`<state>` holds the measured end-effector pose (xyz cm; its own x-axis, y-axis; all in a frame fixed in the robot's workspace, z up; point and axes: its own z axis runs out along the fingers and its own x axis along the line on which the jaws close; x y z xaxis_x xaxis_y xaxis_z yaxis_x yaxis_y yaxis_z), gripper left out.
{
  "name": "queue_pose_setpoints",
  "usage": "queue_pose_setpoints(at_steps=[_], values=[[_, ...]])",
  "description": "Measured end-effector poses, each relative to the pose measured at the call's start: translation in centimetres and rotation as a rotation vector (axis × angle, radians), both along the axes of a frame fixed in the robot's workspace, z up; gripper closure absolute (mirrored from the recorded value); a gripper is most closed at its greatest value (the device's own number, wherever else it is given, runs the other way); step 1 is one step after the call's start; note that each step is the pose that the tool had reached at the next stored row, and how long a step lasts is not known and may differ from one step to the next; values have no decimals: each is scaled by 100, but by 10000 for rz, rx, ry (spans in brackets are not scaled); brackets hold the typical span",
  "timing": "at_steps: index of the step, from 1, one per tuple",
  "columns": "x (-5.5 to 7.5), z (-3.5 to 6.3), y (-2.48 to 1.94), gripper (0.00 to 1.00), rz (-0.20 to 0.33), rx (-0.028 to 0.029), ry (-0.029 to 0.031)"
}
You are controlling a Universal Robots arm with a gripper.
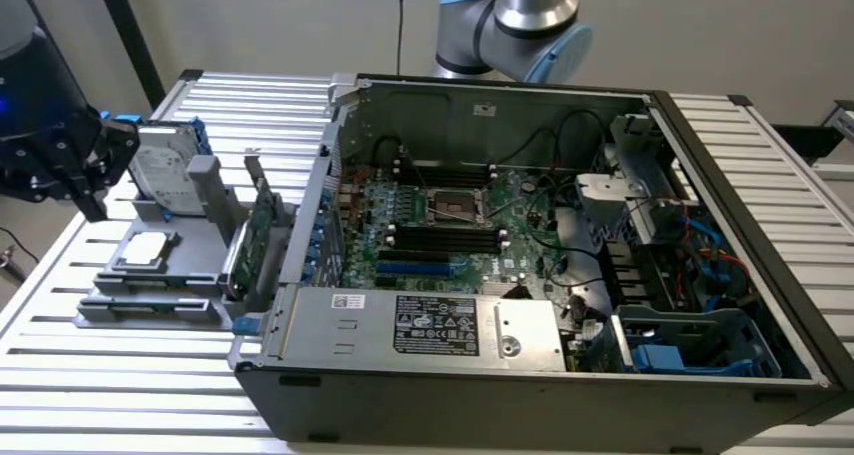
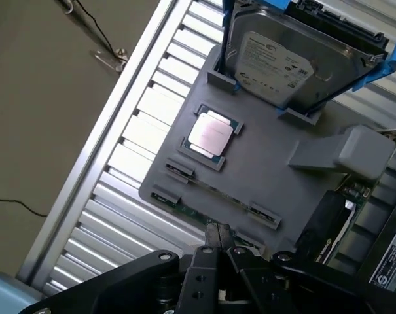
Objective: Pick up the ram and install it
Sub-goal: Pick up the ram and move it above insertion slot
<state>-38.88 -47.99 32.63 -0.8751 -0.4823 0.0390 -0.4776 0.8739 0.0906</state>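
**Fingers poised above the parts holder, ram in its slot**

The gripper (image 2: 218, 229) hangs over the near edge of a grey parts holder (image 2: 270, 176) that lies on the slatted metal tabletop (image 2: 139, 137). Its two fingers (image 2: 213, 230) are drawn close together, with nothing visibly between them.

In the wrist view the ram (image 2: 220, 196) stands on edge in a narrow slot of the holder, showing as a thin greenish line between two small end clips, just beyond the fingertips. The fingers touch nothing.

A square silver processor (image 2: 211, 136) sits in its own recess just beside the ram's slot. Farther along the holder, a hard drive (image 2: 283, 59) stands upright in a blue-edged bracket.

In the exterior view the gripper (image 1: 91, 200) is at the far left, above the holder (image 1: 200, 245). An open computer case (image 1: 534, 375) stands to the exterior view's right of the holder, its motherboard (image 1: 441, 225) exposed.
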Motion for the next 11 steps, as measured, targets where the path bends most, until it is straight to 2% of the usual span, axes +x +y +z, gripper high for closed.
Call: queue_pose_setpoints(at_steps=[11], values=[[0,-18,0,89,2005,0,0]])
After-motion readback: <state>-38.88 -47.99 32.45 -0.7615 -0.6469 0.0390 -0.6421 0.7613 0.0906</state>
